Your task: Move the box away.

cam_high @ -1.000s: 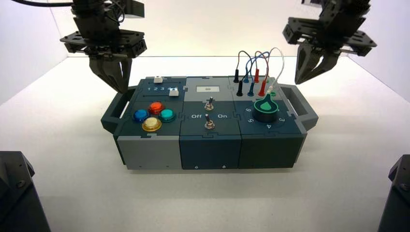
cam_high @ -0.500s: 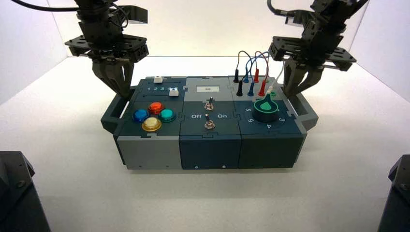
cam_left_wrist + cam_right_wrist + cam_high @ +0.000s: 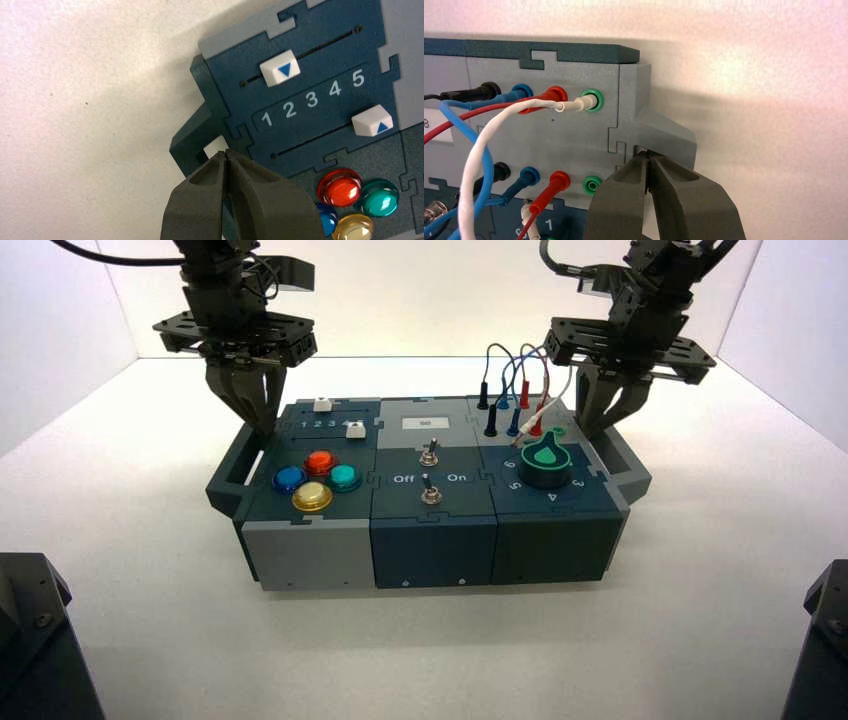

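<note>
The box (image 3: 433, 540), dark blue-grey and light grey, stands on the white table with its four coloured buttons (image 3: 315, 480), toggle switches (image 3: 430, 472), green dial (image 3: 546, 462) and looped wires (image 3: 520, 365) on top. My left gripper (image 3: 262, 425) is shut, its tips (image 3: 226, 152) poking into the opening of the box's left handle (image 3: 192, 140). My right gripper (image 3: 592, 430) is shut, its tips (image 3: 648, 155) in the opening of the right handle (image 3: 669, 132). Neither gripper holds anything between its fingers.
Two white sliders (image 3: 280, 70) (image 3: 372, 122) sit beside the numbers 1 to 5 behind the buttons. Plugs and wires (image 3: 554, 95) stand close to my right gripper. White walls enclose the table behind and at both sides. Black arm bases (image 3: 35, 640) (image 3: 825, 640) fill the near corners.
Both grippers have come down and inward onto the handles, the right one travelling farther and keeping its fingers shut. The box has shifted slightly away from the near edge.
</note>
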`<move>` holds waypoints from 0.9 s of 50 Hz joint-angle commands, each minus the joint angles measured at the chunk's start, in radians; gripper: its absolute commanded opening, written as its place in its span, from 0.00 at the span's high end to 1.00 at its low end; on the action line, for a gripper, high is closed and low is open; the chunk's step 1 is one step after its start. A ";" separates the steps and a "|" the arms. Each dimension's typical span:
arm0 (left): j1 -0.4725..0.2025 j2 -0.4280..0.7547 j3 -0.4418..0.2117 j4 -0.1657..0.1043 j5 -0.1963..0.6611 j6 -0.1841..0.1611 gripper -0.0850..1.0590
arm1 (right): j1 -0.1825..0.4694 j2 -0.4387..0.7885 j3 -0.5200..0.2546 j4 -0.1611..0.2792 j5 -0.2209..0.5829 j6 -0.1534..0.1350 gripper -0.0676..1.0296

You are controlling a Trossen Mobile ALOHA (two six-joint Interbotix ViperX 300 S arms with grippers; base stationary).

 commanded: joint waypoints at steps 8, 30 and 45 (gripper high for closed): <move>-0.005 0.000 -0.025 0.011 0.000 0.006 0.95 | 0.015 -0.008 -0.041 0.008 -0.018 0.003 0.96; -0.005 -0.002 -0.009 0.014 0.078 0.044 0.95 | 0.015 -0.003 -0.052 0.008 -0.018 0.003 0.96; -0.005 0.031 -0.025 0.048 0.055 0.046 0.95 | 0.015 -0.002 -0.058 0.008 -0.032 0.003 0.96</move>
